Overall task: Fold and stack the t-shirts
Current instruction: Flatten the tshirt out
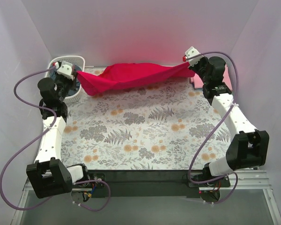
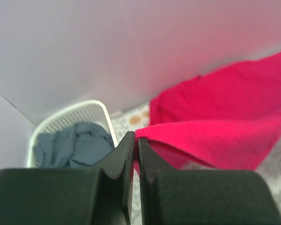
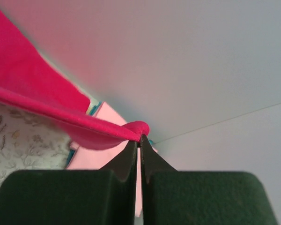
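The bright red t-shirt (image 1: pixel 131 76) hangs stretched between my two grippers above the far edge of the table. My left gripper (image 1: pixel 76 72) is shut on its left corner, seen in the left wrist view (image 2: pixel 135 137) with red cloth (image 2: pixel 215 126) running off to the right. My right gripper (image 1: pixel 187 65) is shut on its right corner, seen in the right wrist view (image 3: pixel 140 138) with red cloth (image 3: pixel 42 101) running off to the left. The slate-blue t-shirt (image 2: pixel 75 145) lies crumpled in the basket. The light pink t-shirt (image 3: pixel 100 140) lies flat at the far right (image 1: pixel 195 82).
The white lattice basket (image 1: pixel 68 61) stands at the far left corner, right beside my left gripper. The floral grey cloth (image 1: pixel 145 126) covers the table. White walls close in the back and both sides.
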{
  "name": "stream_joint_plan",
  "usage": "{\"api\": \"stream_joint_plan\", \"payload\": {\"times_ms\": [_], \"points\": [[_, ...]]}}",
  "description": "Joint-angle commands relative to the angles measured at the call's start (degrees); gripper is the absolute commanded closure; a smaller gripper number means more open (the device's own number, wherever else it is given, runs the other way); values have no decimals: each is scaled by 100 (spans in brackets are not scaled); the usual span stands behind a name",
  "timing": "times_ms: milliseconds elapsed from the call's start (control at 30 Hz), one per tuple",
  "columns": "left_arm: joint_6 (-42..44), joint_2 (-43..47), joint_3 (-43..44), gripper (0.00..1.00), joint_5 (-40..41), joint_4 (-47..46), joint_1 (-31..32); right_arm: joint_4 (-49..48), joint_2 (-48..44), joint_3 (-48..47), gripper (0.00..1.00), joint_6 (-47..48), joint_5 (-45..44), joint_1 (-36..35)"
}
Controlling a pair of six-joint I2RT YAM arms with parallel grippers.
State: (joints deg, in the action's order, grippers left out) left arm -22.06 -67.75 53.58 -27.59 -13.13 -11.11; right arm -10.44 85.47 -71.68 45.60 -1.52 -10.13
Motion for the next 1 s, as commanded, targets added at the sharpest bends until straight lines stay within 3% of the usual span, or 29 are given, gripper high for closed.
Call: {"api": "stream_joint_plan", "payload": {"times_ms": [0,233,333,667,967], "points": [[-122,376,1062,100,323,196,-66,-688,-847,-389,99,107,-155,46],[-975,727,2900,100,790,214,-154,-460,-1928,-970,99,-183,-314,73],[-1046,1007,3236,100,931,-4,-145,-415,-2446,-1102,99,-210,-366,64],[-940,1475,3668,100,1309,-287,-145,-336,-3388,-1515,99,-280,-542,64],[-1123,966,3387,100,1046,-305,-145,-345,-2819,-1147,99,-192,-51,73]]}}
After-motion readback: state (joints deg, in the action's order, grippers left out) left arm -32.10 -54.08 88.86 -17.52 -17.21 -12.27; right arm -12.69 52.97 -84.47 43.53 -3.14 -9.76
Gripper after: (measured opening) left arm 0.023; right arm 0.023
